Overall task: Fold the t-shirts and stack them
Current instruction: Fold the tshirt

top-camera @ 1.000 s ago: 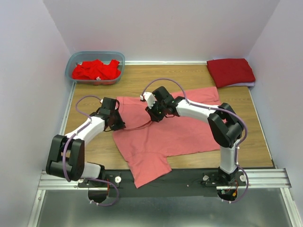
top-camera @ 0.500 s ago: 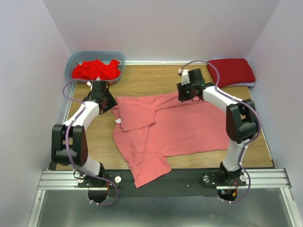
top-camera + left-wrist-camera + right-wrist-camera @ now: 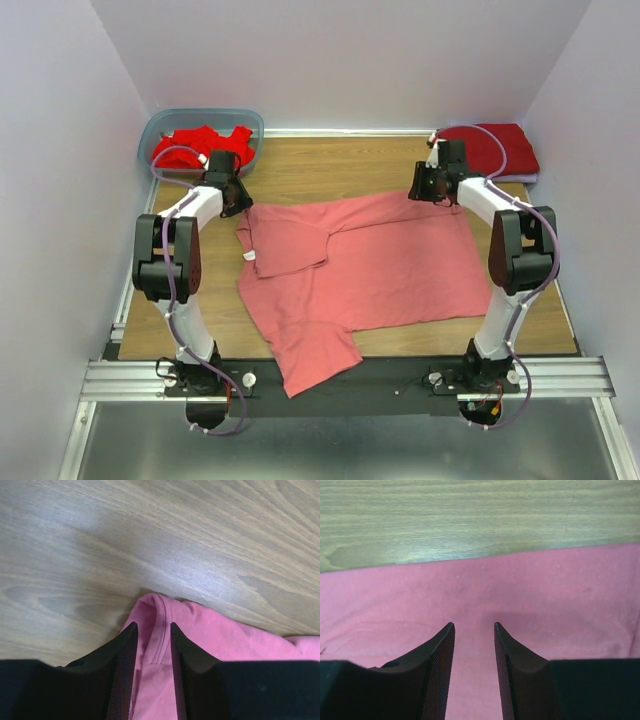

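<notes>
A: Where's the pink tee (image 3: pixel 370 270)?
B: Spread flat mid-frame on the table (image 3: pixel 330 165) in the top view. Its upper-left part is folded inward, with a white tag (image 3: pixel 250 256) showing. One sleeve reaches the table's bottom edge.

A: Left gripper (image 3: pixel 232 198)?
B: It's at the tee's upper-left corner. In the left wrist view (image 3: pixel 150 625) the fingers are only a narrow slot apart. The corner hem of the tee (image 3: pixel 225 645) shows through the slot. Nothing is visibly clamped, and I can't tell if the tips touch the cloth.

A: Right gripper (image 3: pixel 425 188)?
B: It's at the upper-right corner. In the right wrist view (image 3: pixel 474 625) the slot is just as narrow. The tee (image 3: pixel 470 595) lies smooth below, with its edge straight and bare wood beyond. It has no hold on anything.

A: Other shirts?
B: The red tees (image 3: pixel 200 150) are bunched in the tub (image 3: pixel 148 135) at upper left. The crimson tee (image 3: pixel 490 150) is folded at upper right, just beside the right gripper.
</notes>
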{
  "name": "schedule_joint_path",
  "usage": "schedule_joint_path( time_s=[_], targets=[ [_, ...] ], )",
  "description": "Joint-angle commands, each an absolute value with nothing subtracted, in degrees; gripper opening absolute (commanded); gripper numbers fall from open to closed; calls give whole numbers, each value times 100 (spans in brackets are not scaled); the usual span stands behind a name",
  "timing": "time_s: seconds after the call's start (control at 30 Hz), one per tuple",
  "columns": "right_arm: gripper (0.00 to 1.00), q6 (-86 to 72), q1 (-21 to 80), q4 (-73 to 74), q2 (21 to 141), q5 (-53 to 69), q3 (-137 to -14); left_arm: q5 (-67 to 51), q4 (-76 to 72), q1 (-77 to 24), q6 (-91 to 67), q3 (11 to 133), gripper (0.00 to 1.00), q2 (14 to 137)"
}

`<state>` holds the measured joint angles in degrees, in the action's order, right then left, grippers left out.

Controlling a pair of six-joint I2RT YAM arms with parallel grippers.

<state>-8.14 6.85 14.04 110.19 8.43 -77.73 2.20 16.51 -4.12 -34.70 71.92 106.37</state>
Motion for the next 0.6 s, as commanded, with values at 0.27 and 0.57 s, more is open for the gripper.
schedule_joint_path(
  time_s=[0.27,0.57],
  targets=[
    [44,-1063,457,1073,11408,817,-7691,35,1406,-396,-3524,7313,38,10995],
    [44,-1274,255,949,11558,659,-7418,500,1397,-352,-3778,7041,14,11048]
  ],
)
